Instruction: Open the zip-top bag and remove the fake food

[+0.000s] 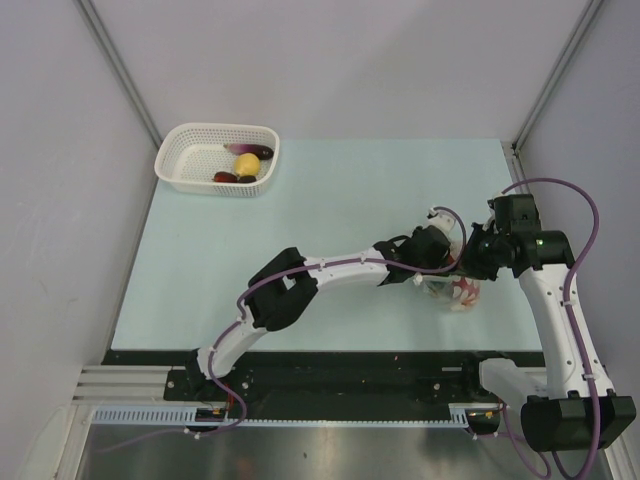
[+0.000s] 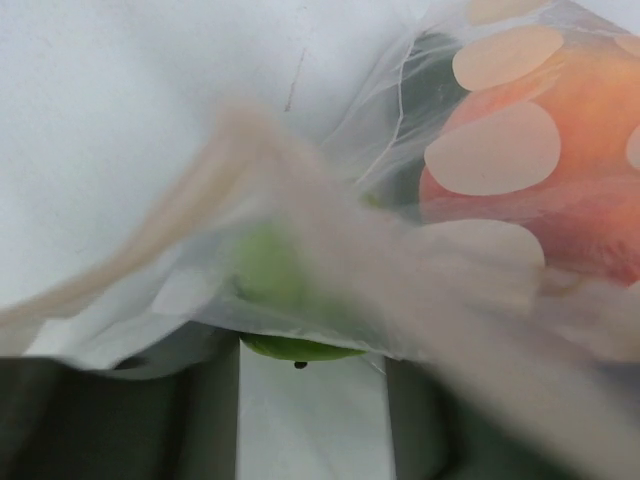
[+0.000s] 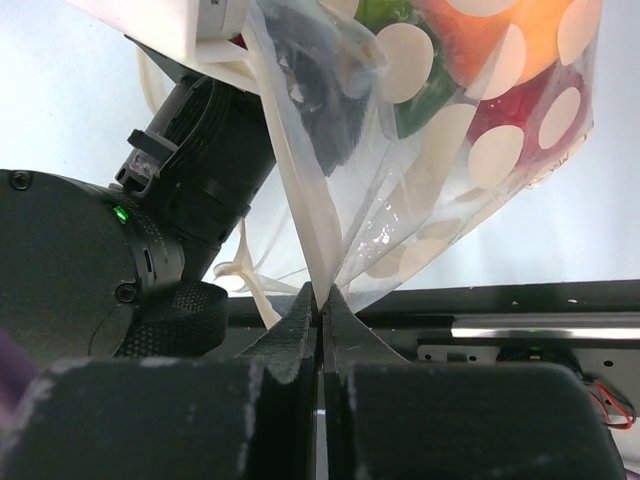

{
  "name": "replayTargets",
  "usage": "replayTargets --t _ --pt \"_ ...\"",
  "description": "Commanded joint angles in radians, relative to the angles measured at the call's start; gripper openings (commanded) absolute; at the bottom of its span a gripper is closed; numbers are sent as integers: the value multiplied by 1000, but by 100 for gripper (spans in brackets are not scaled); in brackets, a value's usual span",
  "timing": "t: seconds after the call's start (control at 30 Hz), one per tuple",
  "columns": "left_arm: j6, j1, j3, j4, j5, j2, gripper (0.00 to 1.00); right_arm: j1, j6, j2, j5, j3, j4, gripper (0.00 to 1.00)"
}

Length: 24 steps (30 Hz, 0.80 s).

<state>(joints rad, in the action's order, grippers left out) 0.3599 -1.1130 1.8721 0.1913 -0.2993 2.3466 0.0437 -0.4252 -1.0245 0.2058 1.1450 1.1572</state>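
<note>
**Right pincer (image 3: 320,300) clenched on zip-top bag (image 3: 470,150); piece count**

Right wrist view: 2 dark fingers (image 3: 285,335) pressed flat together with no gap, pinching the pale edge strip (image 3: 300,200) of the bag. Clear film with white dots spreads away from that pinch. Fake food seen through the film: 1 orange piece (image 3: 500,40), 1 red piece (image 3: 530,110), 1 green piece (image 3: 425,90). Folds hide anything more.

Left wrist view: left pincer (image 2: 312,375), 2 fingers standing apart, blurred film draped over their tips. 1 lime-green piece (image 2: 300,348) lies across the gap at the tips. Cannot tell whether the fingers press on it or on the film, nor whether it is the green one counted above.

Top view: 2 arms meet at the right-middle of the desk (image 1: 330,220). Bag sits between the two pincers and slightly toward the near edge. Cannot tell whether its bottom touches the desk.

1 white basket (image 1: 172,170) at the far left corner, well apart from the bag. It holds 4 pieces:
- 1 yellow piece (image 1: 248,165)
- 1 purple piece (image 1: 243,149)
- 1 dark reddish piece (image 1: 225,177)
- 1 darker piece (image 1: 247,179)
</note>
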Motion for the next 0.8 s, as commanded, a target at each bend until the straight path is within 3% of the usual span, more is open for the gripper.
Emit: replayTargets --t 0.0,0.13,0.23,0.57,0.77 --pt "-30 7 18 56 37 -21 32 -5 23 1 -26 38 27 0" --pt "-61 12 13 126 159 -110 10 -24 68 -3 -81 38 19 0" --pt "-36 33 -11 177 289 -188 0 -36 101 -8 -100 38 -2 0" --pt "-35 119 -177 140 739 -446 0 -19 141 -43 -149 32 -70 0" --pt "-29 176 -186 51 962 -488 3 -15 134 -60 -118 27 -103 0"
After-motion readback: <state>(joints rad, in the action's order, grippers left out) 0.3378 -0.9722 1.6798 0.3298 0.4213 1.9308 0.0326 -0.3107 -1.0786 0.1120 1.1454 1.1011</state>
